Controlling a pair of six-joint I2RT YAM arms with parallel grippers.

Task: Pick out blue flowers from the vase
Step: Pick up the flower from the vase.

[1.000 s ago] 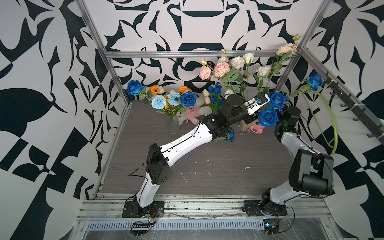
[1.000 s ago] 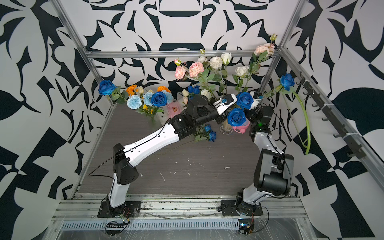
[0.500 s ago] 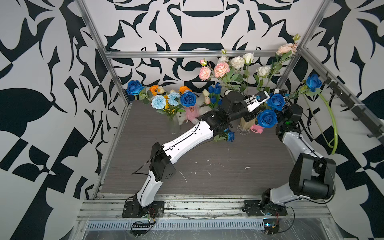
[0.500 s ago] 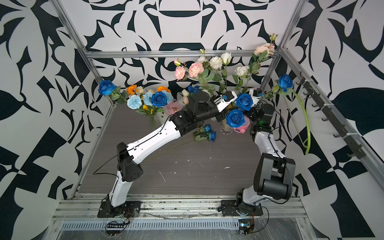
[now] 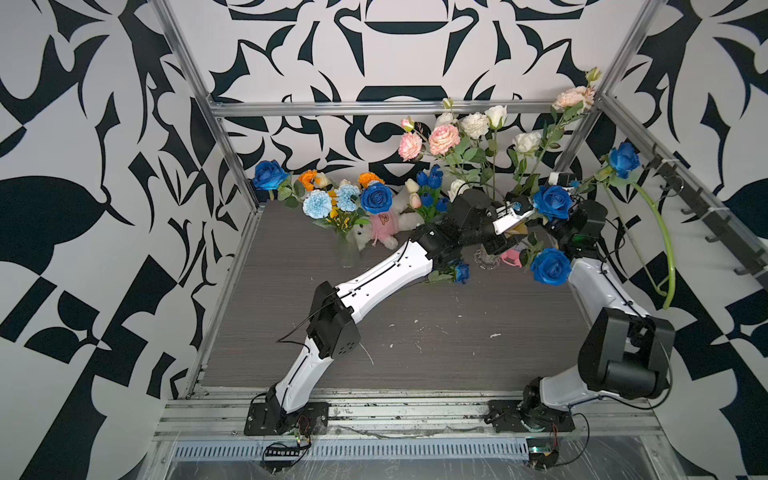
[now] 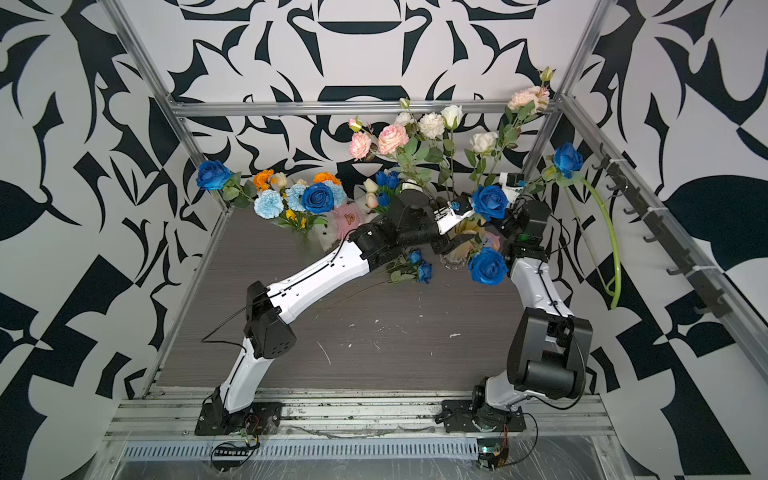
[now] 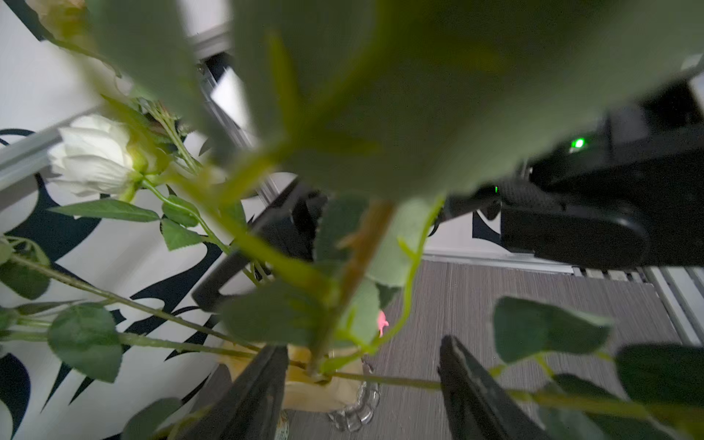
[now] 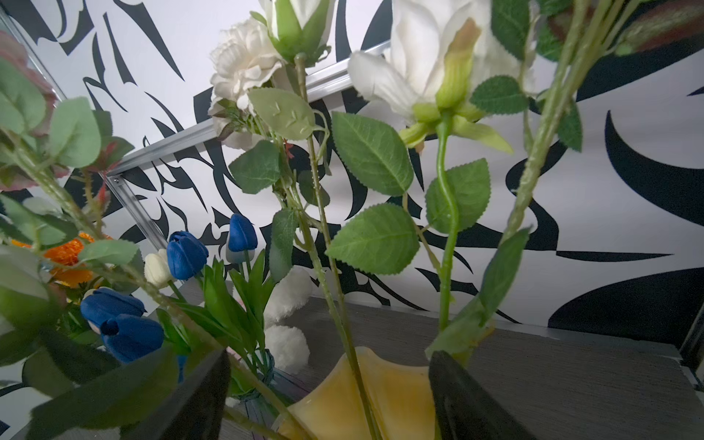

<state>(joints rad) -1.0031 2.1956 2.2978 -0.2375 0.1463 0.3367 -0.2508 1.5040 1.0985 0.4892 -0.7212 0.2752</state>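
The left tool [image 7: 362, 343] stands wide, with a thin green stem [image 7: 400, 382] crossing between its fingers, just above the vase [image 7: 324, 392]. The right tool [image 8: 329, 354] is also wide, with the vase's yellow rim just ahead. A blue rose [image 5: 552, 202] sits beside the left tool. Blue tulips [image 8: 186, 253] stand farther beyond the right tool.

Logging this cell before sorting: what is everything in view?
Table: one, grey.
Blue roses: five, two back left, three right.
Small blue flowers: about two, on table.
Tulips: bunch, blue and cream, back centre.
Carnations: few, pale blue, back left.
Marigolds: two, orange, back left.
Tall roses: several, pink, white, peach, back right.
Plush toy: one, white, back centre.
Clear vase: one, back left.
Yellow vase: one, under tall roses.
Left claw: black, open, by yellow vase.
Right claw: black, open, by yellow vase.
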